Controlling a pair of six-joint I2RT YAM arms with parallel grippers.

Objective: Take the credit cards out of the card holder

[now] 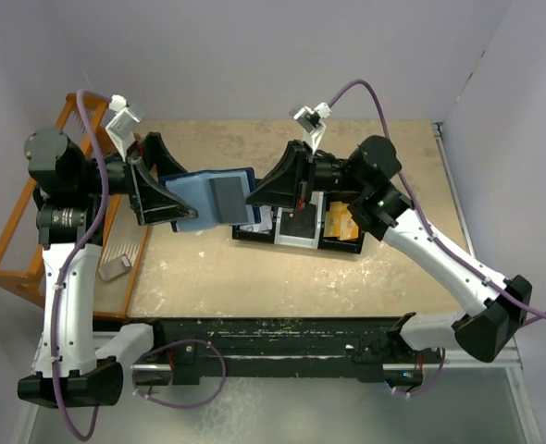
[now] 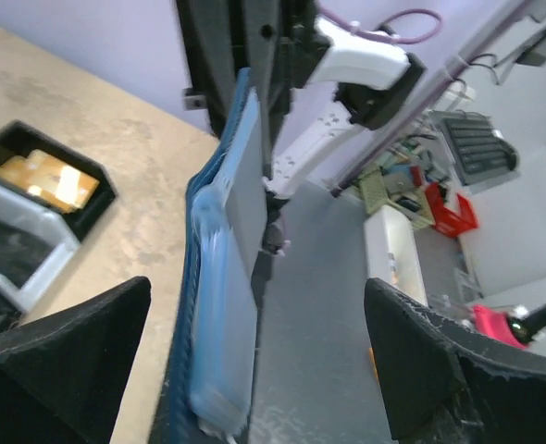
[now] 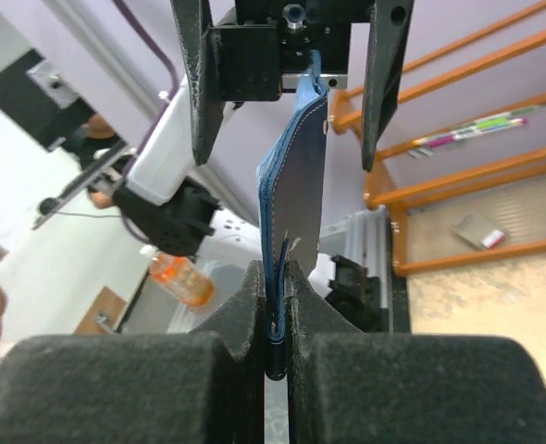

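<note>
Top view: we see the wallet point(image 1: 208, 196) in the air between both grippers, just left of the black tray point(image 1: 296, 242). The left gripper point(image 1: 174, 196) gapes around its left edge, while the right gripper point(image 1: 254, 196) is pinched on its right edge.

Left wrist: the fingers point(image 2: 69, 361) are spread wide and the wallet point(image 2: 219, 305) sits edge-on between them, untouched.

Right wrist: the fingers point(image 3: 245, 314) are clamped on the wallet point(image 3: 296, 185) edge.

We'd have the left close on one flap only, not both, while the right holds firm.
</note>
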